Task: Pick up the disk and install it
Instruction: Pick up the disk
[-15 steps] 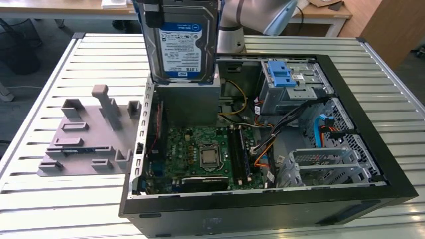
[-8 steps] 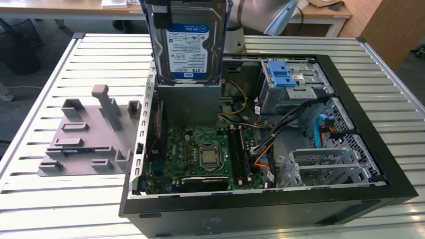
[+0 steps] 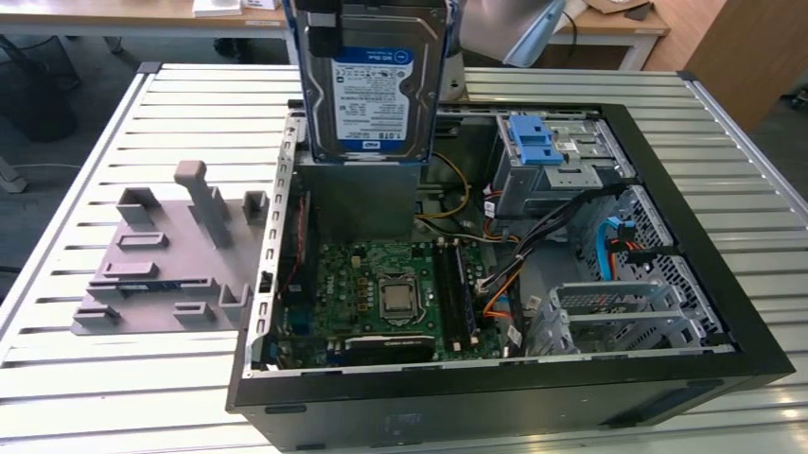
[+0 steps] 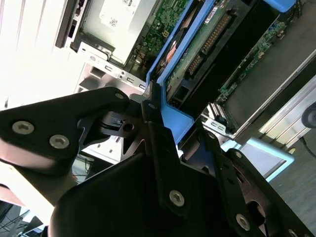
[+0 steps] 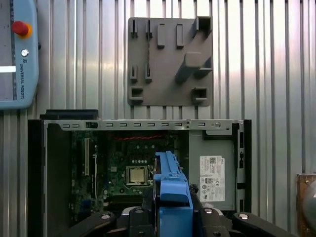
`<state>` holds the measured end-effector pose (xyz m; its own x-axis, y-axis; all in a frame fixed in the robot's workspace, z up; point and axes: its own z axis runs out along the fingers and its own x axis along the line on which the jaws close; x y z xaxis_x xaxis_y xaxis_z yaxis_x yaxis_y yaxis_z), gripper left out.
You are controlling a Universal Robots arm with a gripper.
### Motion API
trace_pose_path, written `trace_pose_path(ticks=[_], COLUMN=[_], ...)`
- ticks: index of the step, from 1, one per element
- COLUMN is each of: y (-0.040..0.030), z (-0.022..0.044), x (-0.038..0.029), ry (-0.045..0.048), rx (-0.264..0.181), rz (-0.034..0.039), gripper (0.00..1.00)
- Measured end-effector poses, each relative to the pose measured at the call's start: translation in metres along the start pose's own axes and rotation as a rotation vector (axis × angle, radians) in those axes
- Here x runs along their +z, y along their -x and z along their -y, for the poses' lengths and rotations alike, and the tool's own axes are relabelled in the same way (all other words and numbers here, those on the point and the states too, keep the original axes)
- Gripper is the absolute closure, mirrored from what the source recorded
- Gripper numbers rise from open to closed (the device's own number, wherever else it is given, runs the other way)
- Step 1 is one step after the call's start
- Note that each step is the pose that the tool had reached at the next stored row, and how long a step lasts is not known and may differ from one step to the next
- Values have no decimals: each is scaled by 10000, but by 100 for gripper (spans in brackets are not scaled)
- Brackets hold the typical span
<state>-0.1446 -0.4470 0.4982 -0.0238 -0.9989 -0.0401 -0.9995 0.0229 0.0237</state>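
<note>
High above the open computer case (image 3: 505, 407), the disk (image 3: 373, 80) hangs in the air, held at its top end by the gripper (image 4: 173, 123). The disk stands up tall. Its long side goes up and down, and its short bottom edge points down at the case. Its flat face with the white-and-blue label looks out toward the exterior view. The disk is a flat, shiny silver metal block with square corners, and a smooth blue plastic frame runs along its edges. In the second wrist view the black metal fingers (image 4: 158, 148) press on the blue frame from both sides, so the gripper is closed tight on the disk. That view also shows the disk's other face, which is green with a row of small pins. Inside the case are a big green board (image 3: 378, 284) with a square silver chip, a plain grey metal box (image 3: 360, 194), a blue plastic latch (image 3: 536, 142) and bunches of thin wires. Beside the case, on the exterior view's left, a grey plastic plate (image 3: 165, 274) with bumps and posts sits on the ribbed metal table (image 3: 127, 397).
</note>
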Motion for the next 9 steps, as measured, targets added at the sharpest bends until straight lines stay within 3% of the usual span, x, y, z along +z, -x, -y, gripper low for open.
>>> trace_pose_path(ticks=[9], y=[-29], z=[137], x=[-4], ry=[8], rx=[0], rz=[4], gripper=[63])
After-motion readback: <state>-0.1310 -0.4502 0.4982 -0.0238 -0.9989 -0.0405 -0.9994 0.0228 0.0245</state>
